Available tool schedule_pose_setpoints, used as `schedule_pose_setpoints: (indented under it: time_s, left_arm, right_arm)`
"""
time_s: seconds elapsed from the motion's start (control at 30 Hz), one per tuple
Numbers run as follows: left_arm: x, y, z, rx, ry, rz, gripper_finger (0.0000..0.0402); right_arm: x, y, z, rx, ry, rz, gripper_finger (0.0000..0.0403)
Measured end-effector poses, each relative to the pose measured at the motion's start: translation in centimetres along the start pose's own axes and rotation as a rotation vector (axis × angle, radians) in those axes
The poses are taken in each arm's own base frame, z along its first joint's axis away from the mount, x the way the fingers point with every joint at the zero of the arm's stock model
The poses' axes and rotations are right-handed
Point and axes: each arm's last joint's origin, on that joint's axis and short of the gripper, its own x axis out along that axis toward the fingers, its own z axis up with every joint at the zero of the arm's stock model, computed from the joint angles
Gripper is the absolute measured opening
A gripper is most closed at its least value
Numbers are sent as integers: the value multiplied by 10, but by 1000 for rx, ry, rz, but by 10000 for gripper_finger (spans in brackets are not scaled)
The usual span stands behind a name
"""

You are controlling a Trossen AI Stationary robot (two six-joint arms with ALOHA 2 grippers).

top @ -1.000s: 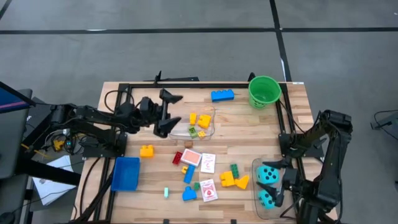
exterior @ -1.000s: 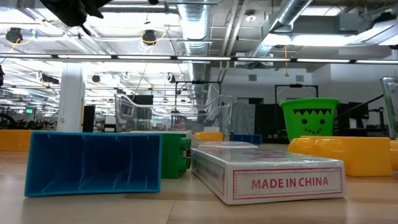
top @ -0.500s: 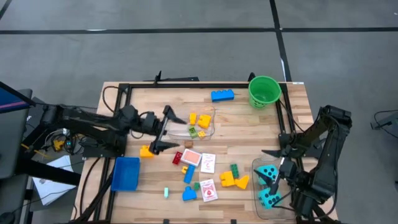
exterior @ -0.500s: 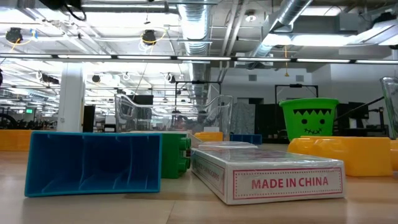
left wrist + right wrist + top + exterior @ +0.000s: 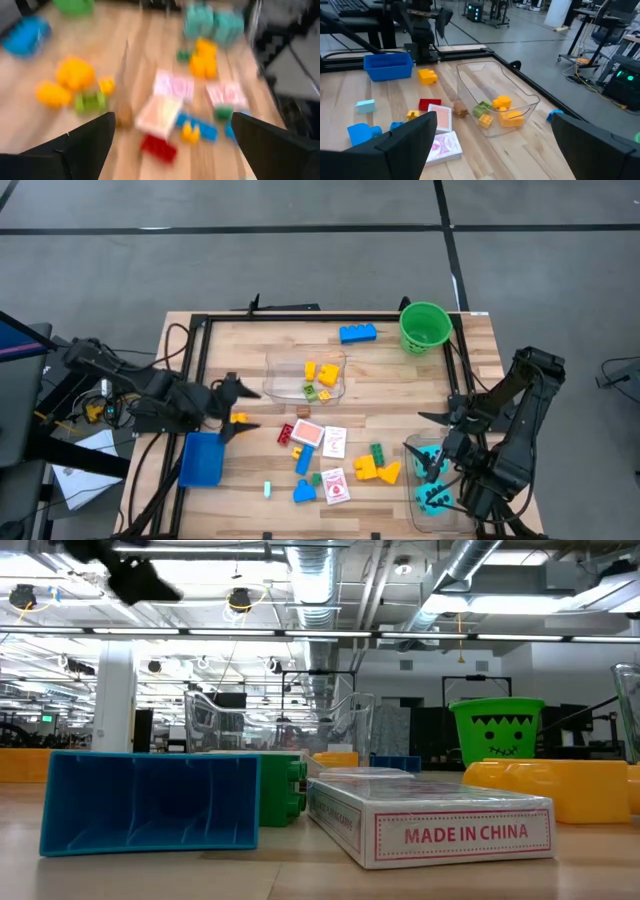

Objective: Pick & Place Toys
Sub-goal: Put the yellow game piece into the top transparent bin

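The toys lie on the table's near middle: white-and-red cards, a red brick, blue bricks, a green brick and yellow bricks. One yellow brick lies apart at the left, and a blue brick lies at the far side. A clear tub holds yellow and green bricks. Two teal dice lie in a second clear tub at the near right. My left gripper hangs open and empty above the lone yellow brick. My right gripper is open and empty above the dice tub.
A green bucket stands at the far right corner. A blue tray lies at the near left. A black frame runs round the table top. In the low view a blue brick and a card box lie close to the camera.
My left gripper has drawn back from the middle tub toward the table's near left and now hangs over the lone yellow brick, still open. My right gripper has stayed above the dice tub. The dice have stayed in it.
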Motion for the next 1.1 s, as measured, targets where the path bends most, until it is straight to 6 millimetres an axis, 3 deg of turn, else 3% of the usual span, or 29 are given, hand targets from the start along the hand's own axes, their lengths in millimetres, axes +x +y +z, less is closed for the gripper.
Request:
schedule_pose_setpoints:
  time_s: [0.23,0.4,1.1]
  left_arm:
    - [-6,8,-34,-96,326,121,392]
    - [-4,11,-44,-135,454,180,392]
    - [65,-5,-83,130,846,294,392]
  right_arm:
    - [0,0,0,0,11,-2,384]
    - [2,0,0,-14,14,-10,384]
    - [2,0,-1,-24,40,-11,384]
